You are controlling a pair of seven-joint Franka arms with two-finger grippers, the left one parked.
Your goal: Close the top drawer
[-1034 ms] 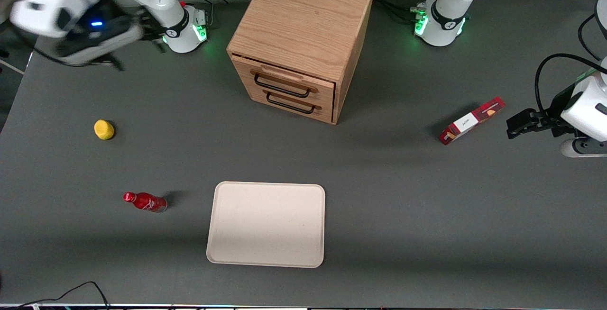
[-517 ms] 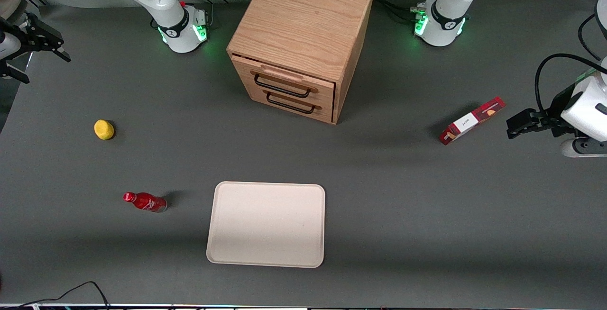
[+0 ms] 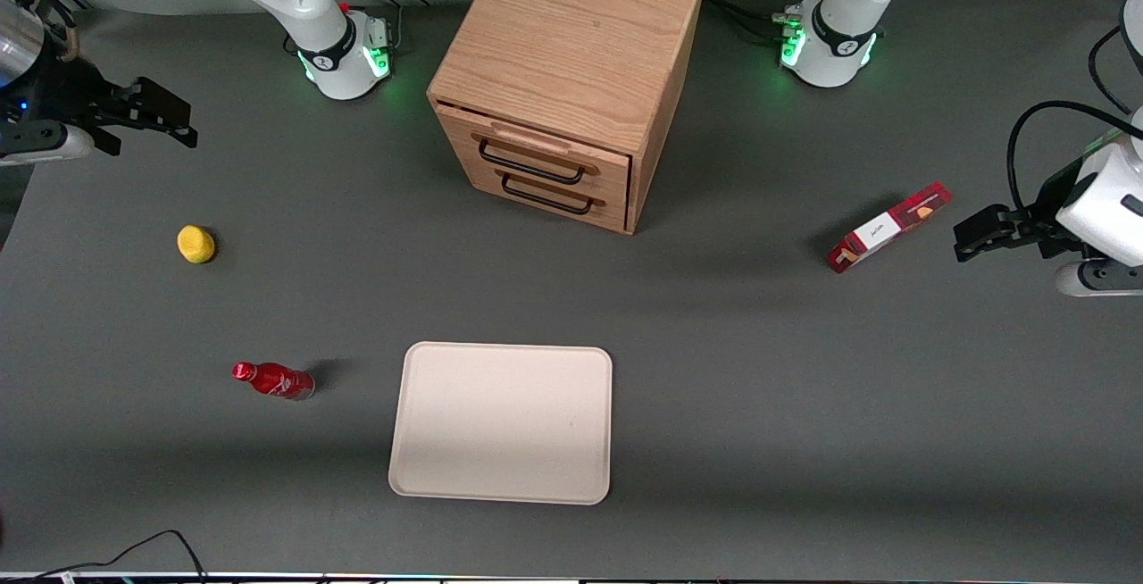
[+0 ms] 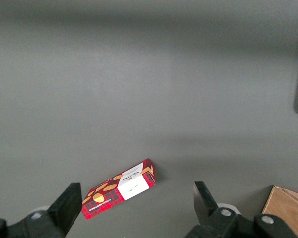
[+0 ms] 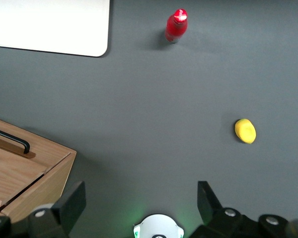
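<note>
The light-oak cabinet (image 3: 571, 39) stands at the back middle of the table. Its top drawer (image 3: 536, 148), with a black wire handle (image 3: 529, 167), sits almost flush, with a thin dark gap under the cabinet top. The lower drawer (image 3: 554, 200) is under it. My right gripper (image 3: 170, 117) is open and empty, held in the air far from the cabinet toward the working arm's end of the table. In the right wrist view the open gripper (image 5: 139, 201) hangs above bare table, with the cabinet's corner (image 5: 49, 168) and a black handle (image 5: 12, 140) beside it.
A yellow lemon (image 3: 196, 244) (image 5: 245, 131) and a red bottle (image 3: 272, 380) (image 5: 176, 26) lie nearer the front camera than the gripper. A cream tray (image 3: 500, 423) (image 5: 49, 25) lies in front of the cabinet. A red box (image 3: 887, 227) (image 4: 120, 188) lies toward the parked arm's end.
My right arm has swung down from the table's back corner; the gripper now reaches farther in over the table's edge. The drawers and loose objects have not moved.
</note>
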